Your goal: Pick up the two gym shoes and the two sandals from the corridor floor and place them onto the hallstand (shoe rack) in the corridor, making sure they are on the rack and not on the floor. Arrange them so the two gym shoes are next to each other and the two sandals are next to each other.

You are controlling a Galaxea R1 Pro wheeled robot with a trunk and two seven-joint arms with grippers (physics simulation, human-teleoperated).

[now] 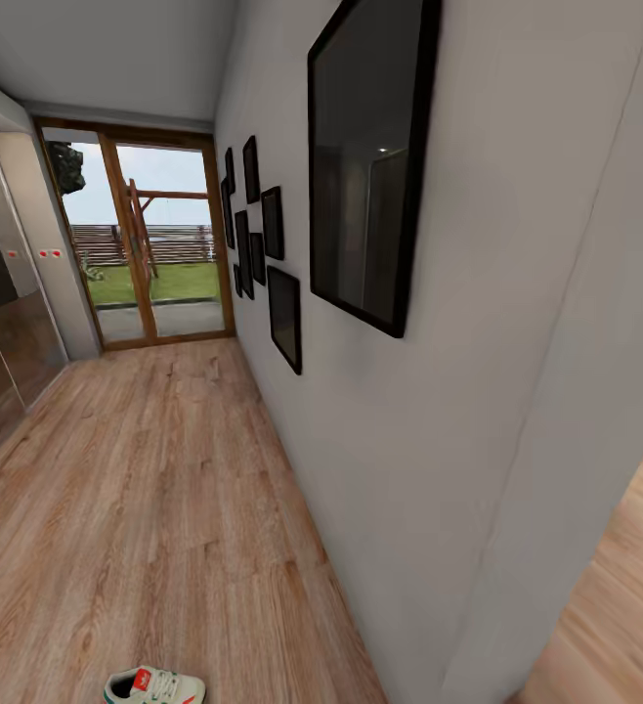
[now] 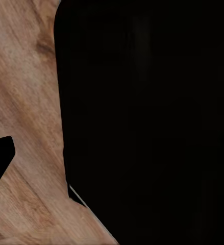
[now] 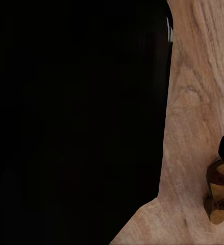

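Robot is in transit down the corridor, nothing gripped as far as the views show. Step in hand, by my read: get to the footwear and set up the first pick. To do it well: tilt the head down and back off or turn the base so the shoe is fully in frame, since it sits cut off at the bottom edge; then bring one arm down from above and grip across the shoe's narrow middle, not the toe or heel. Keep clear of the wall (image 1: 439, 460) on the right side of the frame.

One gym shoe (image 1: 154, 686) lies at bottom edge, left of centre, on the corridor floor (image 1: 146, 489), just left of the wall base. Cream-white upper, red-orange patch at tongue, green stripe on side, laces up; looks upright on its sole, partly cropped.

One sandal (image 3: 220, 191) shows at lower right edge of the right wrist view, flat on the planks: dark-brown straps, tan footbed, partly hidden by a dark shape at the frame edge.

Left hand and right hand: cannot tell if wide or narrow; both wrist views are largely blocked by black shapes, fingers not readable.

Far end: glass door (image 1: 150, 244) upper left, dark picture frames (image 1: 263, 254) on the wall.
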